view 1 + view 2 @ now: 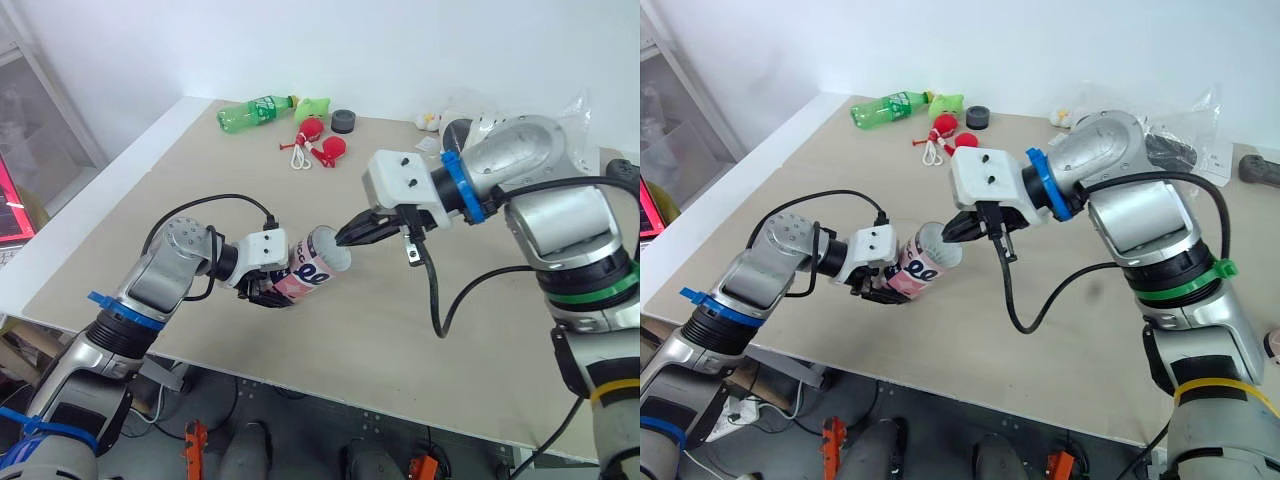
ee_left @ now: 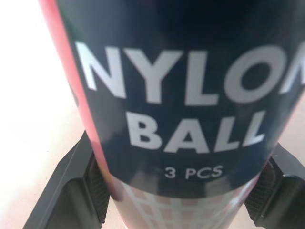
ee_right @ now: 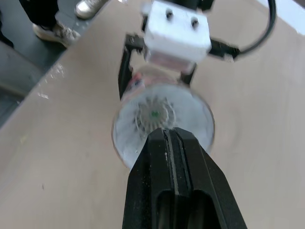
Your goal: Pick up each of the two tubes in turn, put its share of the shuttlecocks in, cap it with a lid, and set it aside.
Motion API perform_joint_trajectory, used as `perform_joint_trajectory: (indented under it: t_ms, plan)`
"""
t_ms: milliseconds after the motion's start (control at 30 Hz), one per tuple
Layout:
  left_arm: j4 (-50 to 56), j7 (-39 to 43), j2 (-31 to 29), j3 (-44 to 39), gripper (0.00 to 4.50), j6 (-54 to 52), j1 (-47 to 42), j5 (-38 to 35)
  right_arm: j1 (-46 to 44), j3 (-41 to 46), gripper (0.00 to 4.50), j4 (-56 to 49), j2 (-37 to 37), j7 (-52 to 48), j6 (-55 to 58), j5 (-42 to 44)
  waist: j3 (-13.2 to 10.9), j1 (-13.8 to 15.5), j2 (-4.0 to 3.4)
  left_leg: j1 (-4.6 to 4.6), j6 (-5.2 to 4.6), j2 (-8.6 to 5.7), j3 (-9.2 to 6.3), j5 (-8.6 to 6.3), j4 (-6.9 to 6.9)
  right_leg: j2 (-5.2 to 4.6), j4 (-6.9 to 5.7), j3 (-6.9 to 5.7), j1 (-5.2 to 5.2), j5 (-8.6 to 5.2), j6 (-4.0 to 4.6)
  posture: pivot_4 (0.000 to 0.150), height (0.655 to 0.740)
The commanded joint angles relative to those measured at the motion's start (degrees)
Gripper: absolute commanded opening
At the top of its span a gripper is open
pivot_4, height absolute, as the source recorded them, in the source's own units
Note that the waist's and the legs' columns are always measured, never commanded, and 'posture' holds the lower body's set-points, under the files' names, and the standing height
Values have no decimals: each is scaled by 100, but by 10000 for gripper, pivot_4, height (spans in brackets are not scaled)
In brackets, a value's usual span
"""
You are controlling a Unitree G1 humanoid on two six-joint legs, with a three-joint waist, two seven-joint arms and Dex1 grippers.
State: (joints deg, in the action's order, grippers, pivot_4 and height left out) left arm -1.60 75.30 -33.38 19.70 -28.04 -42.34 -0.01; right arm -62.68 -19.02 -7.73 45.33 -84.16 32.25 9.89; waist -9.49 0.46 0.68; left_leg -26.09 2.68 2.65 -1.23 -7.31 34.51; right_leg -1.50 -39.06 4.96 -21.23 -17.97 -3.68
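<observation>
At frame centre, tube [image 1: 312, 265]: held clear of the table [image 1: 180, 170] and tilted, its open mouth facing the right of the frame, toward your right gripper.
Left gripper [image 1: 272, 292]: clamped on the tube's lower body. The left wrist view shows its fingers [image 2: 95, 188] pressed against both sides of the label.
Right gripper [image 1: 347, 237]: fingers pressed together with nothing visible between them, the tip right at the tube's mouth.
Step in hand: you appear to be loading this tube. The right wrist view looks straight down the bore, where a shuttlecock [image 3: 153, 113] sits end-on.
Count inside: I cannot tell whether more shuttlecocks lie behind that one.
Next move: likely draw the right gripper straight back along the tube's axis, so the tube is not knocked in the left grip. Then fetch another shuttlecock, or the lid if this share is complete.
Also on the table: a dark round piece at upper centre, well apart from the tube. I take it for a roll of tape.
Tube look: pink and white wrap, a dark panel printed "NYLON BALL 3 PCS", and a pale mouth.
</observation>
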Motion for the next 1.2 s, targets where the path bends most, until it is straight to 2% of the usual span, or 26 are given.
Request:
perform_joint_trajectory:
  t_ms: [33, 233, 333, 400, 433, 500, 567, 633, 800, 933, 1200]
  plan:
    - [210, 37, 180, 24, 30410, -84, -12, -319, -29, 585, 346, 44, 579, -382, -214, 259, -6, 1, -1, -12, 0, 0, -1, 0, 2, 0, 0, -1, -6, 0, -1, 1500, 7400]
    - [383, -229, 424, -264, 30410, -118, -81, -709, 704, 713, 346, 581, 2132, -831, -866, 204, -39, -23, 8, -33, 0, 3, -7, -4, -3, 4, 2, -12, -24, -5, 7, 1500, 7400]
    - [358, -536, 717, -384, 30410, 12, -54, -881, 1227, 719, 13063, 870, 2952, -834, -1180, 291, -54, -30, -3, -34, -2, 3, -7, -5, -10, 5, 2, -13, -28, -9, 11, 1500, 7400]
    - [342, -702, 872, -421, 30410, 79, -10, -967, 1486, 699, 19369, 1033, 3299, -834, -1417, 281, -57, -42, -6, -35, -4, 3, -5, -6, -11, 4, 2, -11, -29, -12, 9, 1500, 7400]
    - [307, -867, 1071, -448, 30410, 172, 48, -1022, 1699, 686, 24516, 1172, 3526, -834, -1579, 236, -58, -63, -7, -34, -4, 3, -4, -6, -9, 5, 2, -11, -29, -12, 9, 1500, 7400]
    - [199, -1102, 1426, -420, 30410, 467, 170, -1083, 2132, 659, 31045, 1418, 3912, -834, -1839, 180, -60, -111, -16, -33, -4, 1, -3, -6, -8, 3, 2, -9, -26, -13, 8, 1500, 7400]
    - [44, -1339, 1823, -457, 30410, 699, 248, -1180, 2518, 651, 40229, 1708, 4182, -834, -2067, 77, -62, -144, -18, -32, -4, 0, -3, -6, 0, 0, 2, -9, -19, -13, 4, 1500, 7400]
    - [-157, -1520, 2146, -462, 30410, 992, 307, -1200, 2788, 669, 43577, 2034, 4327, -834, -2343, -107, -62, -163, -20, -31, -3, -1, -1, -6, 2, 0, 1, -7, -18, -12, 2, 1500, 7400]
    - [-776, -1886, 2765, -450, 30410, 1641, 461, -1167, 2991, 580, 43577, 2948, 4260, -788, -2872, -726, -60, -213, -34, -23, -1, -1, 2, -3, 5, 2, -1, 0, -13, -6, -1, 1500, 7400]
    - [-1368, -2074, 3089, -346, 30410, 2237, 700, -1040, 2845, 357, 43577, 3853, 3786, -634, -3136, -1299, -57, -248, -53, -3, 2, 0, 3, -1, 1, 7, -3, 6, 1, -5, 0, 1500, 7400]
    - [-1707, -2121, 3173, -163, 30410, 2714, 980, -881, 2537, 162, 43577, 4819, 3140, -572, -3510, -1937, -58, -246, -86, 11, 11, -8, 7, 4, 1, 2, -4, 14, 14, -2, -6, 1500, 7400]
